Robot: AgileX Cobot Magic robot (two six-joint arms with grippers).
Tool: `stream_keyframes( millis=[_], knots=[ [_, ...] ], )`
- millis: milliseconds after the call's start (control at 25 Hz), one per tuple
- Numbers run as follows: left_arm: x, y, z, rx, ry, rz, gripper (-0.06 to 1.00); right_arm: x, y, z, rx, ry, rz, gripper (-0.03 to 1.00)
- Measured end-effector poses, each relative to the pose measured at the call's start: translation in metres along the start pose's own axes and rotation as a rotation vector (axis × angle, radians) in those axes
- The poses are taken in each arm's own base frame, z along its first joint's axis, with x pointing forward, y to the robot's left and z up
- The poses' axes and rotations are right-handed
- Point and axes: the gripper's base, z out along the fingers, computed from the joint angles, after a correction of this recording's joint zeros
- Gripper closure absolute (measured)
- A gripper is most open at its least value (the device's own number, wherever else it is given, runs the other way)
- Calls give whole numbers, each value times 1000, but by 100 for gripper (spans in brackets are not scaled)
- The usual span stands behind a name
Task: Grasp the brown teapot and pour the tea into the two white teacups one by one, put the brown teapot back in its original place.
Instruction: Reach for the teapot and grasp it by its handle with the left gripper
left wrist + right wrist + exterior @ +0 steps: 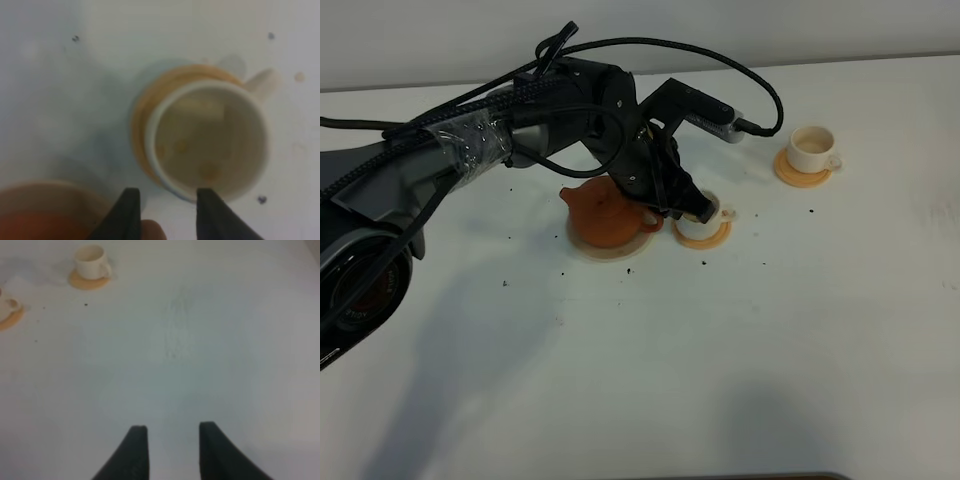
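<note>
The brown teapot [608, 215] stands upright on its pale beige coaster [610, 248]. My left gripper [665, 207] is at the teapot's handle. In the left wrist view the gripper [165, 215] is open, with the handle [151, 231] between the fingers, close to one of them. The teapot's body [40, 217] shows at the edge. One white teacup [700, 222] with tea in it [210, 145] stands on its orange coaster [704, 238] just beside the gripper. The second teacup [812, 148] stands farther right; it also shows in the right wrist view [91, 261]. My right gripper [167, 450] is open and empty over bare table.
The white table [770, 350] carries small dark specks around the teapot and cups. The left arm and its black cables [650, 50] stretch across the upper left. The second cup's coaster [90, 281] and the edge of the first cup's coaster [9, 317] show in the right wrist view.
</note>
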Motion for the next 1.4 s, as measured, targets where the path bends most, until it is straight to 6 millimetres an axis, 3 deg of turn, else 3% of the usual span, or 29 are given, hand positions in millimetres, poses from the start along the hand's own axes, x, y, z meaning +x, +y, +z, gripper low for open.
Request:
stream_keyframes(
  millis=[520, 1400],
  knots=[
    [15, -4, -10, 58, 169, 97, 67, 0, 0, 0, 0, 0, 0, 73],
    [34, 7, -17, 83, 357, 161, 67, 0, 0, 0, 0, 0, 0, 73]
  ],
)
